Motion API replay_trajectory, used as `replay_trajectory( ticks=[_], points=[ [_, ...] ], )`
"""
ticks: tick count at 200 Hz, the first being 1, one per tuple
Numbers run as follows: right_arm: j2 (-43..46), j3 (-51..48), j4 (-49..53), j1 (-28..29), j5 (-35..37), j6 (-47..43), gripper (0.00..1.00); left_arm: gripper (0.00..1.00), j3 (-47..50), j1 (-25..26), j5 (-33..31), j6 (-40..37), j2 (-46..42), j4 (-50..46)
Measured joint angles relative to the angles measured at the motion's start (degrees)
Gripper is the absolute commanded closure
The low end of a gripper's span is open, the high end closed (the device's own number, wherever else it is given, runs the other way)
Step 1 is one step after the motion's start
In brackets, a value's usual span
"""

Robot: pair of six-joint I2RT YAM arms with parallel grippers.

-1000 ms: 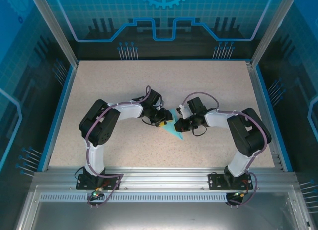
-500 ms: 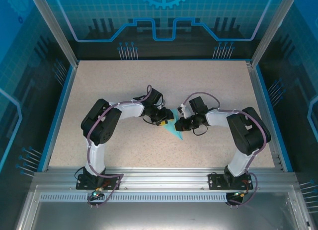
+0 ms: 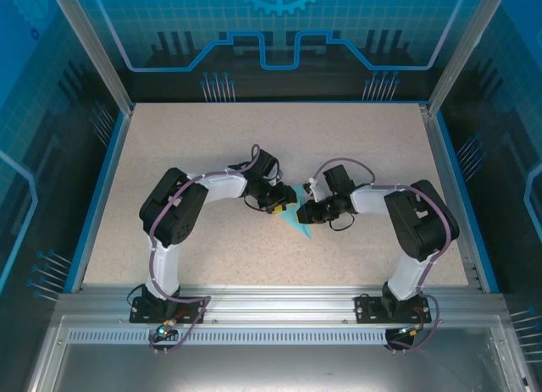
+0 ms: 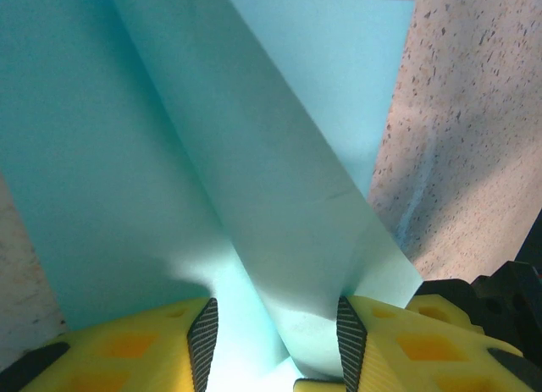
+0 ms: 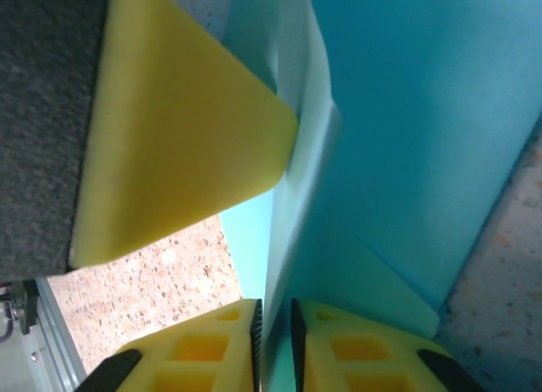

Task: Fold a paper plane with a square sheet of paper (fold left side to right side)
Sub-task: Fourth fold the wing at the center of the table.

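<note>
R gripper [image 5: 273,324], shut tight a sec ago, is now easing to a narrow gap w/ a raised edge of the thin light-blue creased paper sheet [image 3: 296,223] in it. Can't tell if it grips; prob. release after pressing the crease. L gripper [image 4: 275,324] unchanged: jaws half wide, straddling a folded flap. Paper at frame centre in top view, betw. both grippers. Speckled beige tabletop [image 3: 212,146] bare all round, blue rim [image 3: 100,197] well apart. Grippers nearly nose to nose.

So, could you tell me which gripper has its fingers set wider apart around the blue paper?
The left gripper: its fingers stand well apart with the folded paper between them, whereas those of the right gripper leave just a narrow slot.
</note>
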State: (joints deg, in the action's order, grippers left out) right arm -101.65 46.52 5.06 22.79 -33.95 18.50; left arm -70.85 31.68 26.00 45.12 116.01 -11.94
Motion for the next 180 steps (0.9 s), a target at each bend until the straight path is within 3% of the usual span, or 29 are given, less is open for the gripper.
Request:
replay_trajectory(
  ticks=[43,107,148,180],
  points=[
    [1.16,0.0,0.42,-1.77,-1.18,0.13,0.68,0.53,-0.46,0.04,0.0,0.02,0.26,-0.37],
    [2.69,1.6,1.81,-3.3,-1.22,-0.09,0.65,0.53,-0.68,0.11,-0.07,0.02,0.33,-0.7],
    [1.92,2.25,2.01,-3.3,-1.22,-0.11,0.69,0.53,-0.7,0.11,-0.07,0.02,0.33,-0.76],
    [0.22,3.13,2.54,-3.3,-1.25,-0.09,0.77,0.53,-0.79,0.11,-0.15,0.02,0.33,-0.87]
  ],
)
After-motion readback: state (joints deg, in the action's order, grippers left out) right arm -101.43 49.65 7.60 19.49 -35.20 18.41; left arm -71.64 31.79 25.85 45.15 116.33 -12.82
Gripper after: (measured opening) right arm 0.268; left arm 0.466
